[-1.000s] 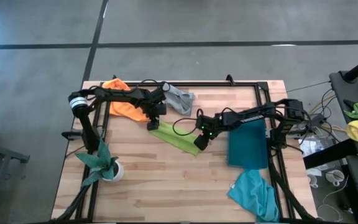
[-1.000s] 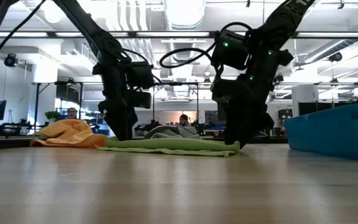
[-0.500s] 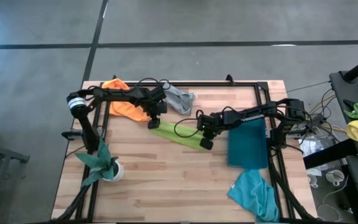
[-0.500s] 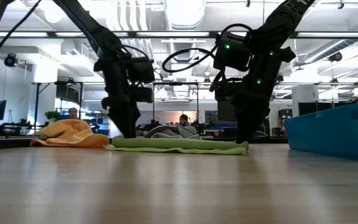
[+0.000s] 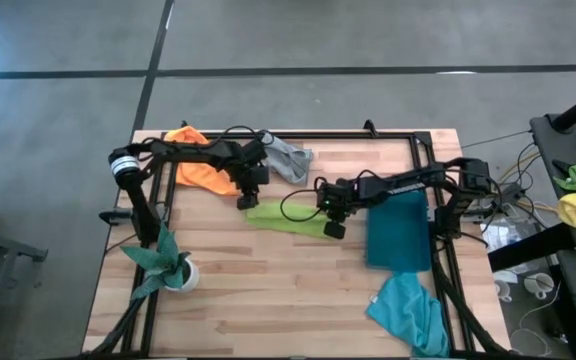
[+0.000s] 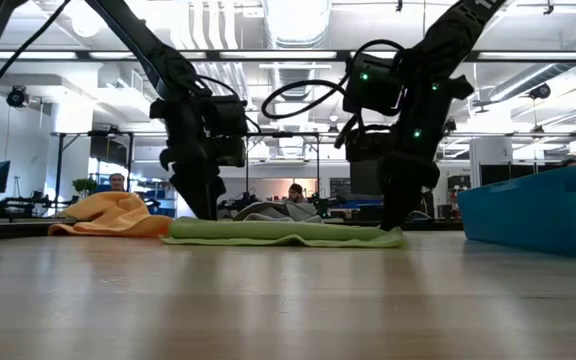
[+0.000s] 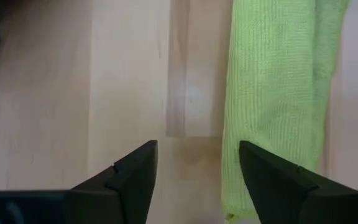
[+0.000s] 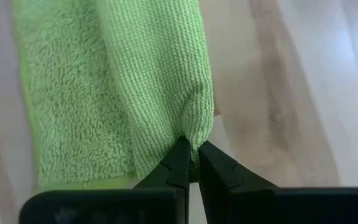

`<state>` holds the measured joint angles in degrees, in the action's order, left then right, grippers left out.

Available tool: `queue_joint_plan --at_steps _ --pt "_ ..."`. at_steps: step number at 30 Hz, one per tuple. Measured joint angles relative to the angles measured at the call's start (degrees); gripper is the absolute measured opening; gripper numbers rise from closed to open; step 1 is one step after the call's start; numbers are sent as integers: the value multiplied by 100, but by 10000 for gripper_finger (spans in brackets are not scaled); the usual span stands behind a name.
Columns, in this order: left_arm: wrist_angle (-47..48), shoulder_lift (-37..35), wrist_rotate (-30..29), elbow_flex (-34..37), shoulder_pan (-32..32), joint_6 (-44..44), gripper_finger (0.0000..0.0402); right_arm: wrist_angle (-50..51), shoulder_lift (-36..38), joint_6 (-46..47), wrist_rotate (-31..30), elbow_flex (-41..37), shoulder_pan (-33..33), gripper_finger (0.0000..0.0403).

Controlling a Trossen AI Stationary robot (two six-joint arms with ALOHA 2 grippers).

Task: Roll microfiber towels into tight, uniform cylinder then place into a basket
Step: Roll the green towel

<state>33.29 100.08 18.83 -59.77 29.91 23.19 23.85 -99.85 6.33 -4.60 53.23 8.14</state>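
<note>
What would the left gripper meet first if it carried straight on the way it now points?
Probably the bare wooden table: the left gripper, fingers apart, points down at it, with the lime green towel just beside one finger.

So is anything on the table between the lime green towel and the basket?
Nothing visible. The lime green towel, pinched at one end by the right hand, lies beside the basket with only bare tabletop between them.

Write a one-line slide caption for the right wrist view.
Right gripper shut on the folded lime green towel lying on the wooden table.
</note>
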Motion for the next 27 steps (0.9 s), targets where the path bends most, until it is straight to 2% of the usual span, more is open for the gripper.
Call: queue_joint_plan --at_steps 6,10,16,19,24,27 --pt "383 -136 15 -90 4 -83 199 -5 -2 9 1 0 105 13" --pt "520 -146 433 -40 11 -40 198 -8 -4 9 -1 0 105 13" --pt "207 109 471 111 -22 -10 192 -10 -4 -18 -3 0 103 13" --pt "154 138 461 110 -20 222 153 -12 -4 -197 -3 0 102 13" --pt "194 15 445 66 -37 442 21 -16 -4 -763 -15 0 77 13" --pt "162 -177 114 100 -37 593 9 2 30 -1052 -280 -4 49 13"
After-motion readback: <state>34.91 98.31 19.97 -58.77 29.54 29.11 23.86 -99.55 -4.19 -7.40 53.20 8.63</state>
